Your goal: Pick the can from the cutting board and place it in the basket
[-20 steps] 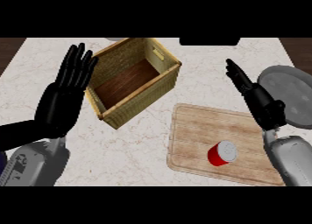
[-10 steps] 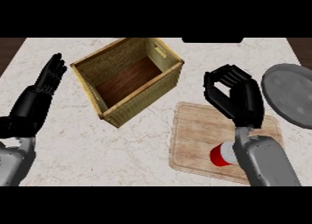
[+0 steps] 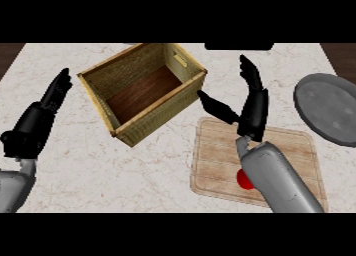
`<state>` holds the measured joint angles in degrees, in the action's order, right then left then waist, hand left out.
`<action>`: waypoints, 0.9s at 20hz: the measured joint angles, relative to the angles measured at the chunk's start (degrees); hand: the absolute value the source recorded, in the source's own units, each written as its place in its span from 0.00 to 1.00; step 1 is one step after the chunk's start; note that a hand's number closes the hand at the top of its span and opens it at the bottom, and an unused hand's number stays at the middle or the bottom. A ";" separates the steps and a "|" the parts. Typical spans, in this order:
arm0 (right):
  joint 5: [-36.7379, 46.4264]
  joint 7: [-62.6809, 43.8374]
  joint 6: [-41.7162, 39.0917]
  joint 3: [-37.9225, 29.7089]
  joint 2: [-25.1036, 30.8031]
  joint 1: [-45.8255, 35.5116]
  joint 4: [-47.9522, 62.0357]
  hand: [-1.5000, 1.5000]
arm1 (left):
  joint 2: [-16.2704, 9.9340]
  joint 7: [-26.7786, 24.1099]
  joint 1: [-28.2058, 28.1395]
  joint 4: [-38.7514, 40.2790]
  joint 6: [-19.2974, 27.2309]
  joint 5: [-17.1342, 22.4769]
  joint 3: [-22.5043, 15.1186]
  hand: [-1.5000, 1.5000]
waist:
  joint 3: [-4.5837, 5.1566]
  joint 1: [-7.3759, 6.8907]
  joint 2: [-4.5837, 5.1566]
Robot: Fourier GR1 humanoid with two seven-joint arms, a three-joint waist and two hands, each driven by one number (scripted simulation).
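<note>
The can (image 3: 244, 179) sits on the cutting board (image 3: 295, 150), mostly hidden under the right forearm. The right hand (image 3: 251, 107) hovers above the board's 12 o'clock edge, fingers straight, thumb spread, holding nothing. The basket (image 3: 145, 95) stands at its 9 o'clock. The left hand (image 3: 39, 117) rests open at the counter's (image 3: 85, 165) 9 o'clock side.

Single view only: head view, so no overlap between views to record. Camera sits above the near edge of the surface (image 3: 100, 165), looking steeply down and away from the robot. Both forearms enter from the lower edge, left hand (image 3: 35, 120) at frame left, right hand (image 3: 249, 107) at frame right; not mirrored. Close range: the basket (image 3: 140, 120), cutting board (image 3: 292, 145) and grey plate (image 3: 336, 107) fill most of the width. Plate is cut by the right edge. Dark floor shows past the surface's far corners.
</note>
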<state>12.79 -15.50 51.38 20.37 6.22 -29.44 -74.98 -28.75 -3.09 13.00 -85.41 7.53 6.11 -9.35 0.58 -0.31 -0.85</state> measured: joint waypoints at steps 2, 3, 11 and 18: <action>3.61 -5.49 -1.47 0.87 3.07 -1.01 3.46 0.00 | -0.36 0.48 -0.13 0.23 0.24 -0.21 0.31 0.50 | 0.21 0.70 -0.26; 5.00 -8.19 -3.08 1.44 4.77 -1.51 4.83 0.00 | -0.42 0.68 -0.25 0.36 0.43 -0.32 0.41 0.50 | 0.31 1.07 -0.43; 7.64 -29.33 -29.11 9.18 13.77 -8.38 8.83 0.00 | -0.98 1.08 -0.86 0.59 0.17 -0.42 0.68 0.50 | 0.50 1.22 -1.08; -1.49 -46.46 -51.78 10.18 16.32 -17.14 2.29 0.00 | -1.10 0.61 -1.74 0.11 0.04 -0.22 1.29 0.50 | -0.03 1.67 -1.00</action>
<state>11.30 -61.96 -0.40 30.56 22.54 -46.58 -72.69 -29.85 -2.48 11.26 -85.31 7.56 5.89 -8.07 0.55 1.36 -1.84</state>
